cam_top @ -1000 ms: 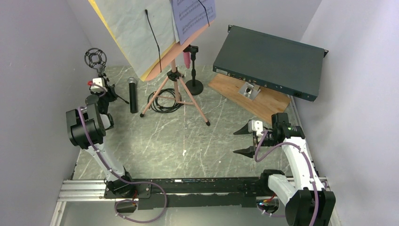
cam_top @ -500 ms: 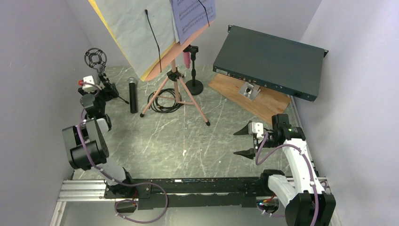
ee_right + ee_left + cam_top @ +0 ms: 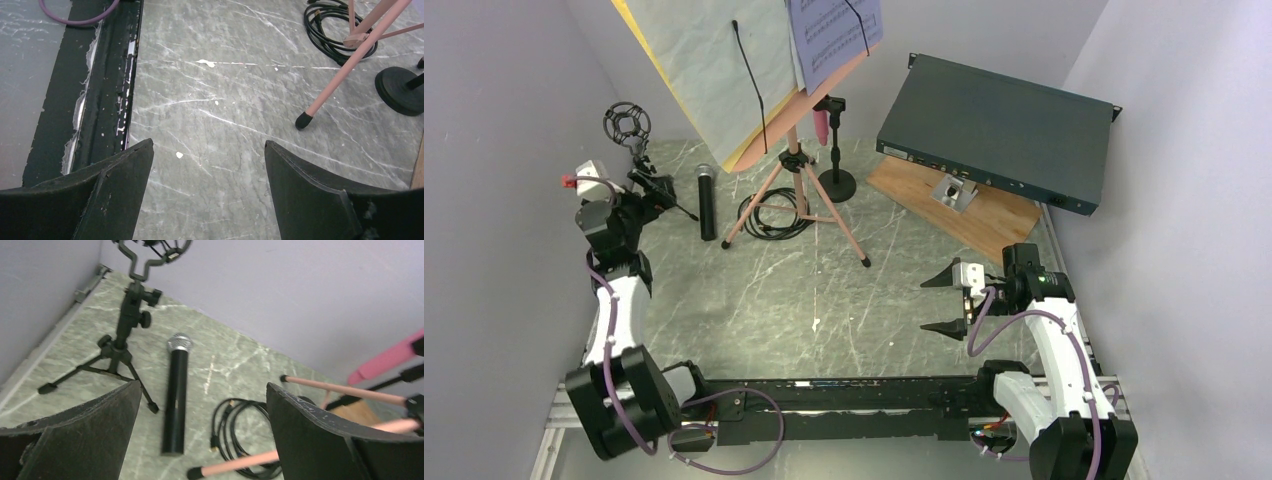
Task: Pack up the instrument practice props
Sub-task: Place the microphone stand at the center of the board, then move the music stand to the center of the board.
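The pink music desk (image 3: 769, 135) stands on pink tripod legs (image 3: 802, 195) at the back, with white and yellow pages (image 3: 709, 70) and a sheet-music page (image 3: 834, 30) on it. A black microphone (image 3: 707, 200) (image 3: 175, 395) lies flat left of the legs. A pink microphone (image 3: 822, 125) sits on a round-based holder (image 3: 837, 183). A black shock-mount holder (image 3: 627, 125) (image 3: 127, 325) stands on a small tripod at the far left. My left gripper (image 3: 656, 192) (image 3: 204, 385) hovers open beside that tripod, holding nothing. Over bare table at the right, my right gripper (image 3: 936, 302) (image 3: 209, 142) is open and holds nothing.
A coiled black cable (image 3: 769, 215) (image 3: 240, 435) lies under the tripod legs. The teal rack box (image 3: 999, 130) leans on a wooden board (image 3: 954, 205) at the back right. Walls close in on the left, back and right.
My left gripper has opened wide and risen, staying beside the shock-mount tripod. The right arm has barely moved.
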Action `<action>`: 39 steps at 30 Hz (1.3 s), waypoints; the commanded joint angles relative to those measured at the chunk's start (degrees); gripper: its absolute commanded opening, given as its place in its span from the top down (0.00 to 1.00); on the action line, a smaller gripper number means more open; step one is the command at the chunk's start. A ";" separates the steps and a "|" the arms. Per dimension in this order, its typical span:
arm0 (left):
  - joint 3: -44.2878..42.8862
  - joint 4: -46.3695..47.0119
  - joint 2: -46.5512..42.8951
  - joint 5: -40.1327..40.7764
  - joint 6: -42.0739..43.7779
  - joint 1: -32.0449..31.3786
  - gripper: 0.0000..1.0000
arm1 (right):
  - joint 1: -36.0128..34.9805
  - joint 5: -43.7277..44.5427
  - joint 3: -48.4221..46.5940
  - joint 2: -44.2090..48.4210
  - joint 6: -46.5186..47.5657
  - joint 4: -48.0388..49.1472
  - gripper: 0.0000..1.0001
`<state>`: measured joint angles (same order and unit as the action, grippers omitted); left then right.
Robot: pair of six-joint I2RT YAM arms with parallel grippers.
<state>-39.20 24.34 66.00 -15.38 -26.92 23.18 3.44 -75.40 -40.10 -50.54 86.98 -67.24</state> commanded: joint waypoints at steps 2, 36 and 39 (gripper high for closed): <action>2.18 -12.80 -7.93 -10.49 -7.81 -0.13 0.01 | 0.13 -1.82 -1.39 1.05 0.94 -0.10 0.15; -3.92 -42.72 -10.92 -19.87 1.50 -17.28 0.04 | 1.27 1.65 0.89 0.71 -9.37 9.75 0.15; -7.27 -45.29 -8.32 -14.53 5.37 -20.90 0.03 | 1.26 1.90 0.89 0.44 -8.84 9.40 0.15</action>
<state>-41.45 -12.56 55.40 -33.36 -28.60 6.02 4.47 -73.25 -39.53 -50.02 77.87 -59.29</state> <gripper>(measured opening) 0.966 0.853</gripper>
